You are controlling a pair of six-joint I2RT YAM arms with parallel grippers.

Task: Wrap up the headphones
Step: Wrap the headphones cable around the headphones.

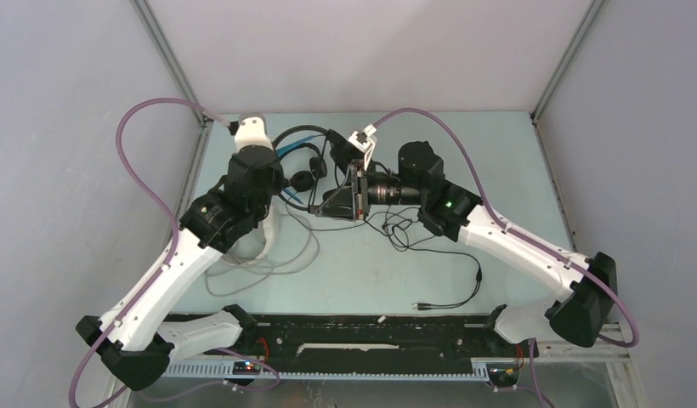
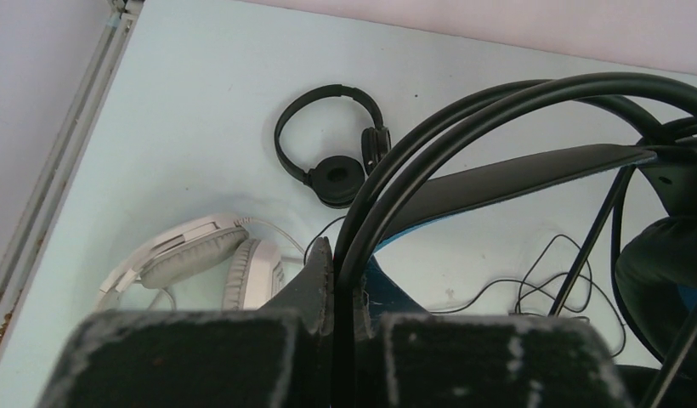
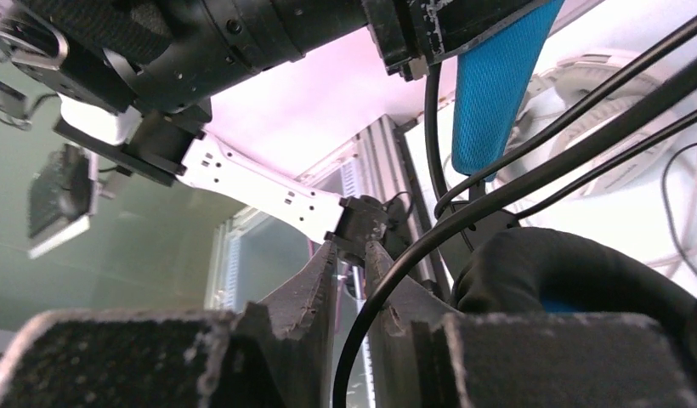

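Pale table (image 2: 201,102) bears white headphones (image 2: 192,255) and black headphones (image 2: 337,178).

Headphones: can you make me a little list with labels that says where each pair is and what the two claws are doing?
blue-band headphones: held up by their thin black arch
left claw: shut on that arch
right claw: open a little, with a black cable running between its fingers
small black headphones: lying on the table, untouched
white headphones: lying on the table, untouched
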